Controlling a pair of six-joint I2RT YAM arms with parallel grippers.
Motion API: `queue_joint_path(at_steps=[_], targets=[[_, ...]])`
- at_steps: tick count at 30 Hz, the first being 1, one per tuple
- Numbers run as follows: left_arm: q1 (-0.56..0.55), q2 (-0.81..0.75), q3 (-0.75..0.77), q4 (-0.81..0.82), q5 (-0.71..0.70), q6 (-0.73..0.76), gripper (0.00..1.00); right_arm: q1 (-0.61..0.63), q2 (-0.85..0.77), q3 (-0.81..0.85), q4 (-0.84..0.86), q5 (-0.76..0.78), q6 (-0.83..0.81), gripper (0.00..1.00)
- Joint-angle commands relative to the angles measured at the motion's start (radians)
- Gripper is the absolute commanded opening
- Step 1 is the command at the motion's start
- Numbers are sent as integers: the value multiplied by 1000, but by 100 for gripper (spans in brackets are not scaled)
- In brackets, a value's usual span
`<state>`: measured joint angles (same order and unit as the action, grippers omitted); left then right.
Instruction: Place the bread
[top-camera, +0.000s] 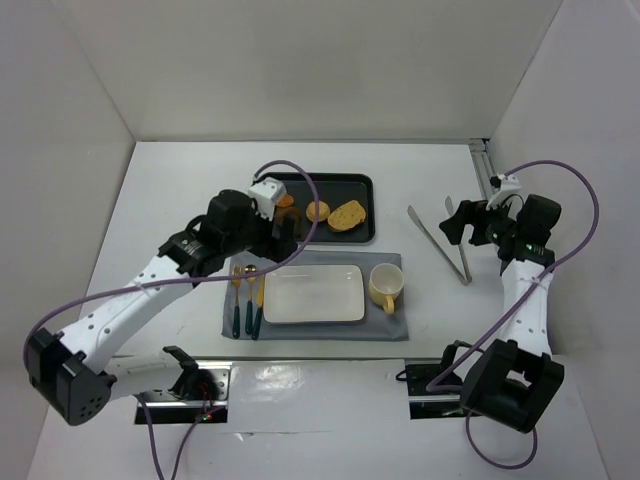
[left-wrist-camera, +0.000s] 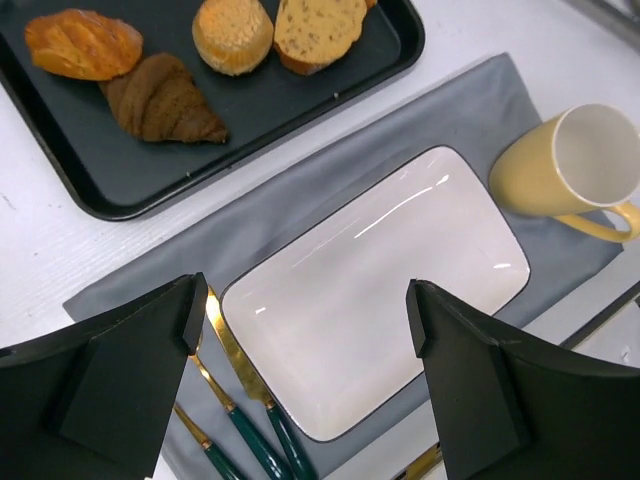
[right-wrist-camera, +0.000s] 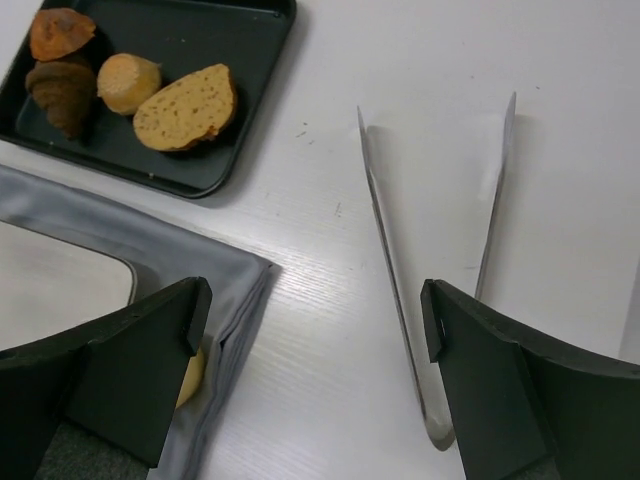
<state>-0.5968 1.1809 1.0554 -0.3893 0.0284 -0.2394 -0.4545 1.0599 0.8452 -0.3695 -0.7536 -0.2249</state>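
The bread, a small dark-brown ridged croissant (left-wrist-camera: 160, 100), lies on the black tray (left-wrist-camera: 120, 190) beside a golden pastry (left-wrist-camera: 82, 43); it also shows in the right wrist view (right-wrist-camera: 62, 92). In the top view the left arm hides it. My left gripper (left-wrist-camera: 305, 310) (top-camera: 283, 232) is open and empty, hovering above the tray's near edge, just beyond the white rectangular plate. My right gripper (right-wrist-camera: 310, 315) (top-camera: 462, 225) is open and empty over the tongs, right of the grey mat.
A round bun (left-wrist-camera: 233, 33) and a flat slice (left-wrist-camera: 318, 28) share the tray (top-camera: 365, 190). A yellow cup (top-camera: 386, 285) and gold, green-handled cutlery (top-camera: 245, 295) sit on the grey mat (top-camera: 390, 325). Metal tongs (top-camera: 440, 243) (right-wrist-camera: 430, 250) lie right of it.
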Motion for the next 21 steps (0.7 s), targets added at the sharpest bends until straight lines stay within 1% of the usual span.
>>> queue_joint_path(at_steps=[1, 2, 3, 4, 5, 6, 7, 8, 9, 10, 11, 12, 13, 14, 16, 18, 21], targets=[[-3, -102, -20, 82, -22, -20, 100, -15, 17, -1, 49, 17, -65, 100], [-3, -115, -29, 82, -22, -9, 100, -15, 17, -17, 49, -25, -153, 100], [-3, -124, -29, 82, -33, -9, 100, -15, 17, -30, 49, -42, -197, 100], [-14, -142, -29, 73, -45, 0, 100, -15, 17, -43, 38, -43, -267, 94], [-14, -153, -29, 73, -45, 0, 100, -15, 28, -43, 38, -33, -277, 94], [-14, -165, -38, 63, -59, 0, 100, -15, 28, -43, 38, -14, -277, 78], [-24, -179, -47, 63, -68, 11, 100, -15, 37, -43, 47, 14, -277, 65], [-34, -207, -58, 63, -80, 11, 100, -15, 58, -43, 56, 35, -277, 46], [-34, -220, -67, 63, -81, 11, 100, -15, 74, -43, 57, 84, -289, 21], [-34, -233, -67, 63, -81, 11, 100, -15, 89, -43, 67, 101, -304, 0], [-34, -245, -77, 73, -81, 11, 100, -15, 122, -52, 67, 112, -323, 0], [-34, -265, -77, 82, -81, 11, 100, -15, 135, -52, 67, 140, -346, 15], [-34, -265, -77, 82, -81, 11, 100, -15, 147, -61, 67, 140, -361, 49], [-34, -265, -77, 82, -68, 11, 100, -15, 169, -70, 67, 160, -370, 92], [-34, -274, -77, 82, -68, 11, 100, -15, 184, -84, 93, 200, -381, 100], [-34, -274, -77, 82, -50, 11, 100, -15, 195, -98, 132, 227, -392, 100], [-34, -274, -77, 82, -41, 11, 100, -15, 251, -98, 141, 247, -392, 100]])
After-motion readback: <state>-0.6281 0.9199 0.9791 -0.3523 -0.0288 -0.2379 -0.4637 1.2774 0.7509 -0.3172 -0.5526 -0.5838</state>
